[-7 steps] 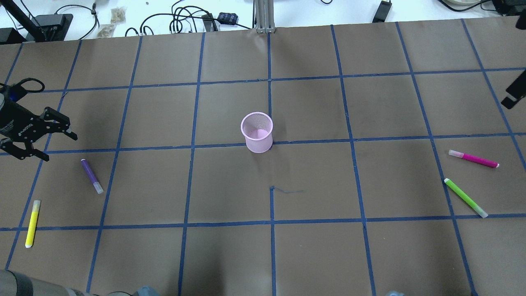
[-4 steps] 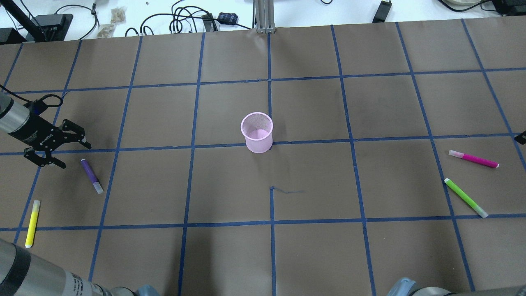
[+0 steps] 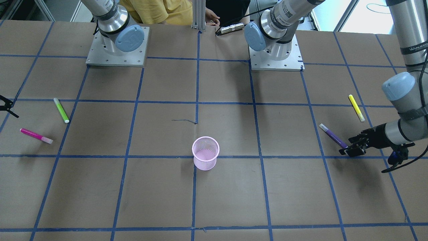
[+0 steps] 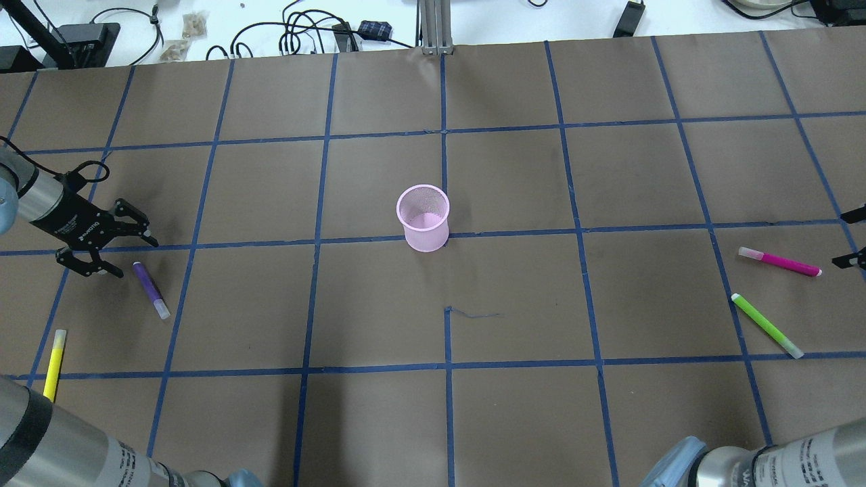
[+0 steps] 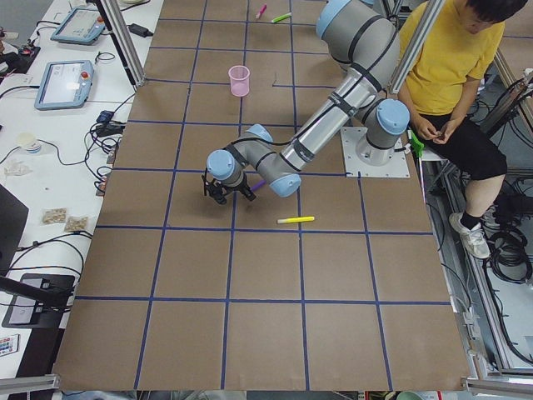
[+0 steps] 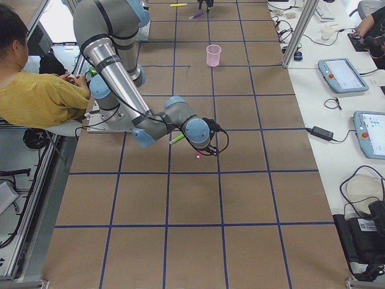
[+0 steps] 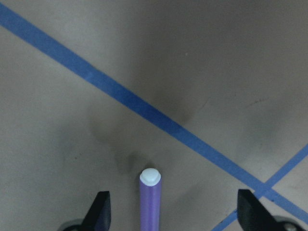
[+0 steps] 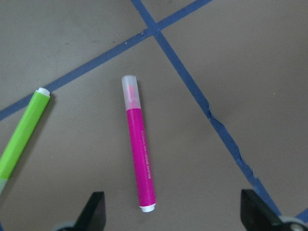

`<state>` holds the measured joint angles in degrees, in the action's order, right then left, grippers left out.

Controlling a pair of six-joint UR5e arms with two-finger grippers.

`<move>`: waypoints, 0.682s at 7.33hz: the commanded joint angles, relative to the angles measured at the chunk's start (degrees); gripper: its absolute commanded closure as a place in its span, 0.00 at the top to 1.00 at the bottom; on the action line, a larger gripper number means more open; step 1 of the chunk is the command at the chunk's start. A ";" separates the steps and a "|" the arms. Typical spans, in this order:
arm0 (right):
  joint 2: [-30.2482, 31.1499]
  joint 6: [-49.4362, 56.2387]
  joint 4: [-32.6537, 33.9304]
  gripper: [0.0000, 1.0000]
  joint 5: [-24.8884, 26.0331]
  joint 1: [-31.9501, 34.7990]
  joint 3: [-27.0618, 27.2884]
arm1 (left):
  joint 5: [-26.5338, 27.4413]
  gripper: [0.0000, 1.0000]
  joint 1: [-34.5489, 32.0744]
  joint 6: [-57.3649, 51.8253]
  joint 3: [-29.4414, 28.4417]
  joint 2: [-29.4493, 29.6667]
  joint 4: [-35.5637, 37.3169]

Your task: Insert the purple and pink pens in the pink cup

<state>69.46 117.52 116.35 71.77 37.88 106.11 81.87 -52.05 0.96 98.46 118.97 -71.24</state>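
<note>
Illumination: diffuse, overhead. The table is evenly lit; shadows are broad and soft-edged. Overhead view: the white bench beyond the far edge is overexposed. Front-facing view: daylight glare burns out the area past one robot-side corner. Left wrist view: a diffuse shadow lies ahead of the purple pen; the left gripper is out of focus. Right wrist view: the pink pen renders sharp.

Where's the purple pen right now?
In the overhead view the purple pen lies far left, beside the left gripper, with the yellow pen nearer the robot.
</note>
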 commanded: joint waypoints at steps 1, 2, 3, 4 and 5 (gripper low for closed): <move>-5.73 16.19 -0.33 0.99 -1.29 -0.71 -1.27 | 0.31 0.82 0.02 0.09 -0.11 1.17 0.05; -5.13 18.60 -3.47 0.98 -1.29 -0.62 -0.48 | 0.40 0.82 0.02 -0.17 -0.19 1.26 0.22; -4.77 19.15 -5.85 0.95 -1.37 -0.62 -0.21 | 0.40 0.73 0.02 -0.09 -0.28 1.17 -0.21; -4.77 19.33 -7.09 0.93 -1.46 -0.62 -0.12 | 0.40 0.53 0.02 -0.09 -0.20 1.17 -0.48; -4.86 19.76 -8.41 0.91 -3.29 -0.62 -0.12 | 0.49 0.42 -0.07 -0.17 -0.20 1.26 -1.00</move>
<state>64.64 136.60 109.77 69.93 37.26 105.91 82.29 -52.04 0.86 98.24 120.17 -71.70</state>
